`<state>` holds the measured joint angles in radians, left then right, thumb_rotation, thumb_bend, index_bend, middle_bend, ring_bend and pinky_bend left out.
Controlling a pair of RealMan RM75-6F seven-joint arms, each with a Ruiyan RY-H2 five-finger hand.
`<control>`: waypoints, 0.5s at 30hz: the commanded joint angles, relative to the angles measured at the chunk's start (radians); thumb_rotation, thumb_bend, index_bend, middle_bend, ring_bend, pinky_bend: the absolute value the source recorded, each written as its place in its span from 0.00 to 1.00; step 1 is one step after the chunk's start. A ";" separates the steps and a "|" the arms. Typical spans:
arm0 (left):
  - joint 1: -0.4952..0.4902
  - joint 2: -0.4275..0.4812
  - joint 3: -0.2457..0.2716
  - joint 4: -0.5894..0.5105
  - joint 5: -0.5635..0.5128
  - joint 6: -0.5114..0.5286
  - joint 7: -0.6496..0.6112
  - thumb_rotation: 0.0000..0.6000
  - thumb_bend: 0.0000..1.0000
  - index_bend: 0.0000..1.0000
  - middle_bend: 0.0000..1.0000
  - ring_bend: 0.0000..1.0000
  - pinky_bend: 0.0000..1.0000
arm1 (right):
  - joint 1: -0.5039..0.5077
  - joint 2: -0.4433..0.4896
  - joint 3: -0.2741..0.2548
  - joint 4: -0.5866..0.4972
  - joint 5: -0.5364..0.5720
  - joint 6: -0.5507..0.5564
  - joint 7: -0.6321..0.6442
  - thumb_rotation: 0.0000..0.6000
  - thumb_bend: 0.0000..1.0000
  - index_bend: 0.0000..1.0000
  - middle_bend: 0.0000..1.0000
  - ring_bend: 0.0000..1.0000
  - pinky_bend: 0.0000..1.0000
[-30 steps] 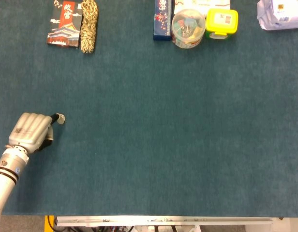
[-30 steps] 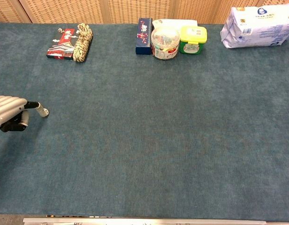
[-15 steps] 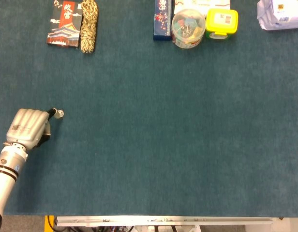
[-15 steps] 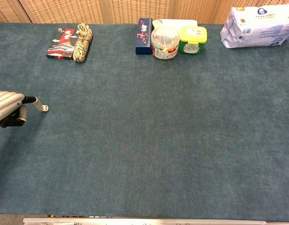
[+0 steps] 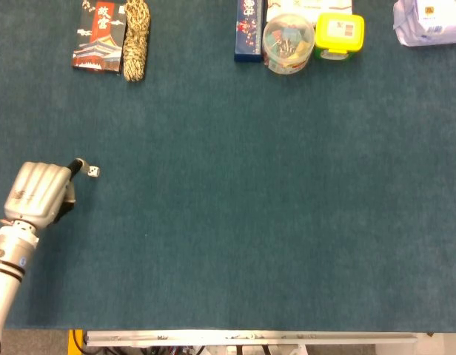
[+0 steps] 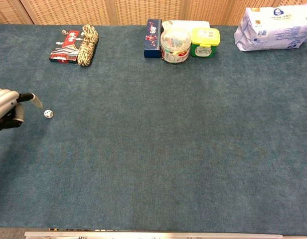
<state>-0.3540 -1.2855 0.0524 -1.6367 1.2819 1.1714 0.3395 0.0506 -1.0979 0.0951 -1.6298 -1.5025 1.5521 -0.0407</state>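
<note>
A small white die (image 5: 94, 171) (image 6: 49, 114) lies on the blue-green table cloth (image 5: 235, 214) at the left side. My left hand (image 5: 39, 194) (image 6: 6, 107) hovers just left of it, its fingers curled in with nothing in them. One pale-tipped finger (image 5: 75, 165) sticks out toward the die and stops a little short of it, leaving a small gap. Neither view shows my right hand.
Along the far edge stand a red and black box (image 5: 99, 35), a coil of rope (image 5: 136, 38), a blue box (image 5: 249, 29), a clear tub of coloured clips (image 5: 288, 43), a yellow-lidded jar (image 5: 339, 34) and a white packet (image 5: 429, 21). The table's near edge (image 5: 250, 337) runs along the bottom.
The left hand has drawn back to the left and slightly away from me. The die, earlier at the fingertip, now lies apart from it on the cloth.
</note>
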 commanded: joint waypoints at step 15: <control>0.145 0.141 -0.061 0.003 0.185 0.336 -0.184 1.00 0.52 0.19 0.34 0.25 0.58 | -0.006 -0.012 0.004 0.003 0.010 0.009 -0.036 1.00 0.10 0.53 0.43 0.32 0.45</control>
<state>-0.2176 -1.1584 -0.0043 -1.6287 1.4671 1.5059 0.1630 0.0453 -1.1091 0.0993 -1.6274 -1.4930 1.5610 -0.0764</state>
